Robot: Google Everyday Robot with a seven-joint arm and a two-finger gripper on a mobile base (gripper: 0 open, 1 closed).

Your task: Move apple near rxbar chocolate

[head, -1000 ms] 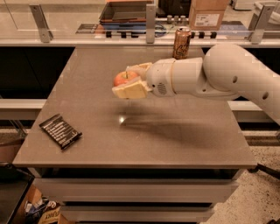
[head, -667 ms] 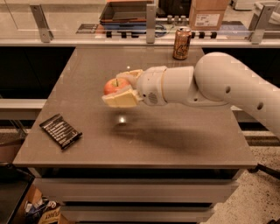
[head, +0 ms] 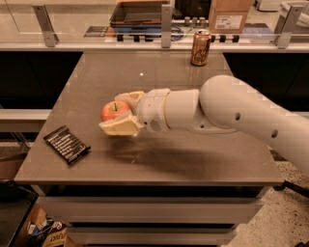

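Note:
The red-orange apple (head: 112,110) is held between the two cream fingers of my gripper (head: 117,112), above the grey table's left half. The gripper is shut on the apple, with one finger behind it and one in front. The white arm reaches in from the right. The rxbar chocolate (head: 66,144), a flat black bar with white text, lies on the table near the front left corner, to the lower left of the apple and a short way apart from it.
An orange-brown drink can (head: 200,47) stands at the table's (head: 193,159) far edge. Behind it runs a counter with a cardboard box (head: 230,15) and a dark tray (head: 137,12). A snack box (head: 48,236) lies on the floor at lower left.
My gripper has carried the apple to the left and toward the front, closer to the black bar. The bar and the can have not moved.

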